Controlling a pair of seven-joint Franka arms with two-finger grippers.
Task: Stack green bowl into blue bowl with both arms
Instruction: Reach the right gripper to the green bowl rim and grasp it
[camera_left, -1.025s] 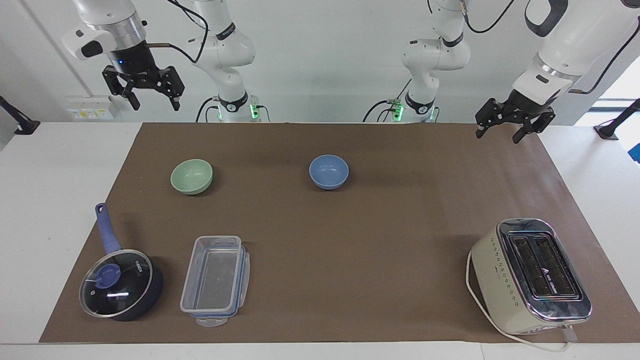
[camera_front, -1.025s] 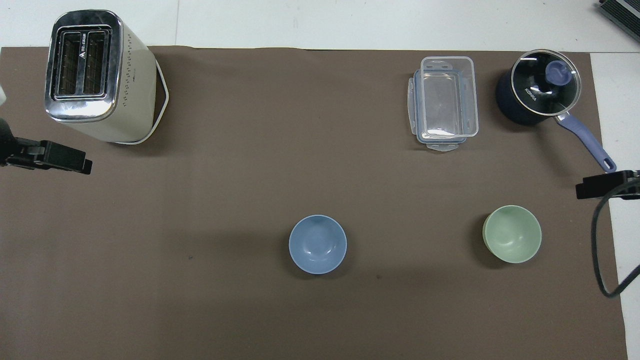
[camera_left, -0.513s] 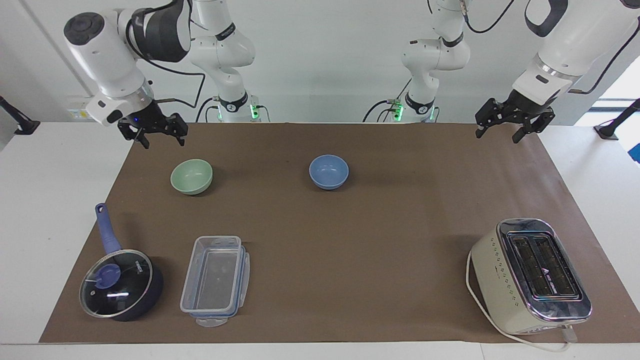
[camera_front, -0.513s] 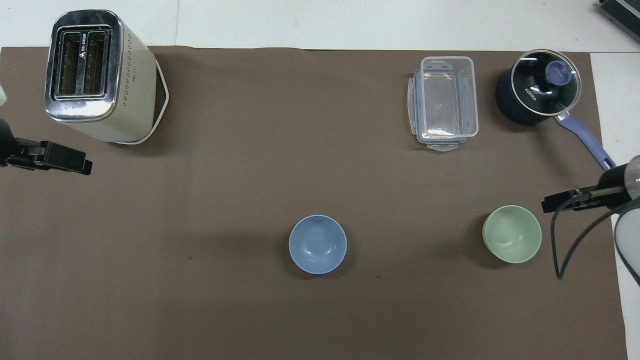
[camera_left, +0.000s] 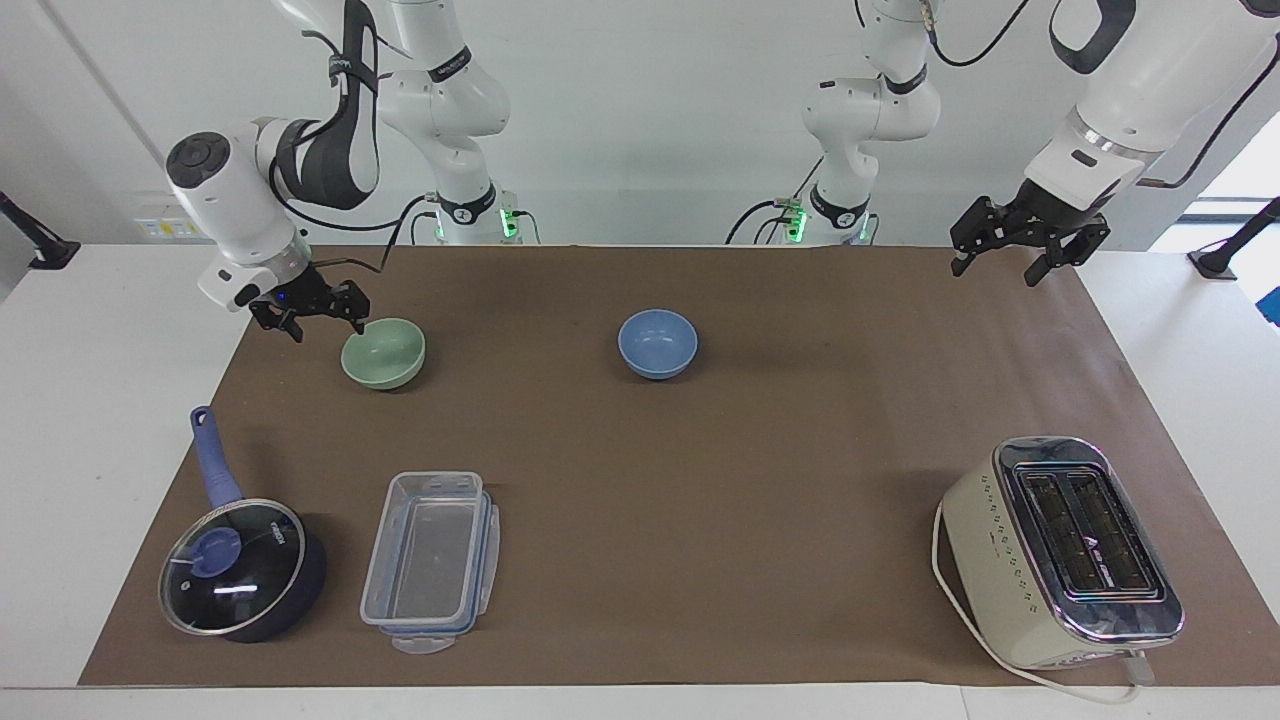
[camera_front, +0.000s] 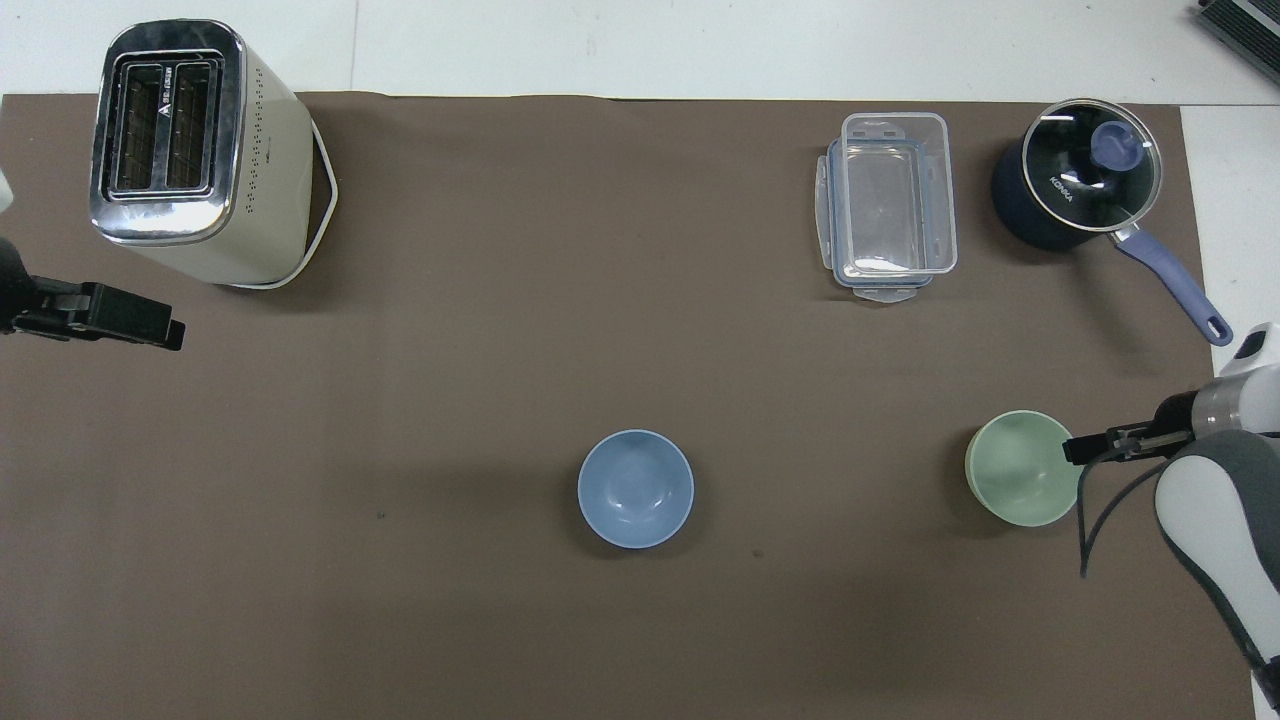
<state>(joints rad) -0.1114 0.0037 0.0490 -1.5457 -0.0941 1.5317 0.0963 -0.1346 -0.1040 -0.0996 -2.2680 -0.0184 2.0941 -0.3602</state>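
Two bowls are being seen upright on the brown mat of the worktop (camera_left: 700, 600), well apart. The green bowl (camera_left: 383, 352) is sitting toward the right arm's end, the blue bowl (camera_left: 657, 343) mid-mat. The right gripper (camera_left: 325, 327) is being held low just beside the green bowl's rim, jaws spread wide, nothing gripped; contact with the rim cannot be told. The left gripper (camera_left: 1000, 270) is being held raised over the mat's corner at the left arm's end, jaws wide, empty, waiting.
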